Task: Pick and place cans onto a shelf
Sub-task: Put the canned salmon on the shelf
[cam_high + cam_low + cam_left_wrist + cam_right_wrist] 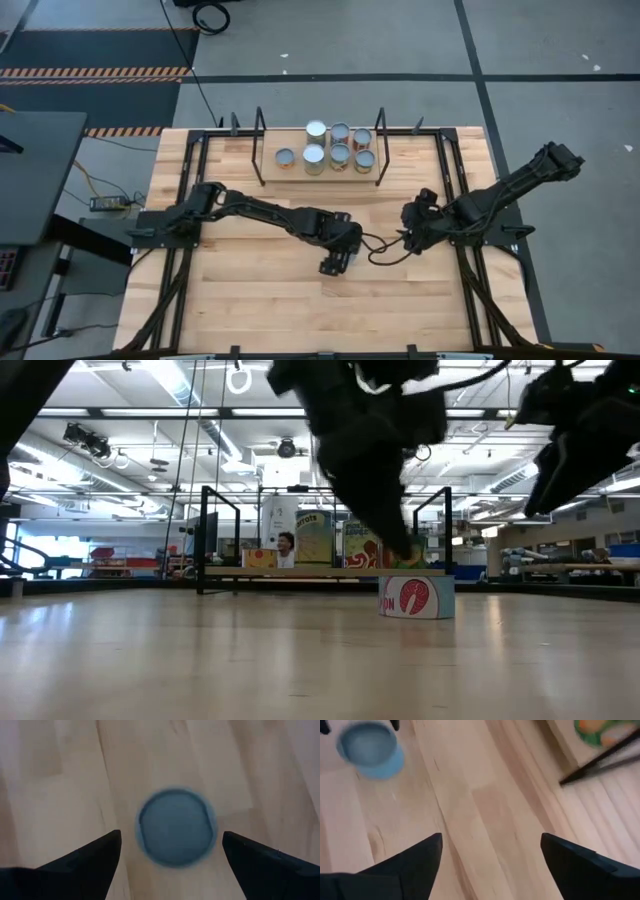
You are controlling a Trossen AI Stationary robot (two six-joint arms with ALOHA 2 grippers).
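Already most of the job looks done: seven cans (327, 146) stand on the shelf (268, 177) at the far side of the surface (250, 300). Left to right, the left hand (337, 262) hangs near the middle of the surface, spread open straight above one last can (176, 826), short and red-labelled, which it has not yet gripped. To its right, the right hand (411, 237) waits over bare wood, also open and empty. Judging by this, one grasp and one placement remain.
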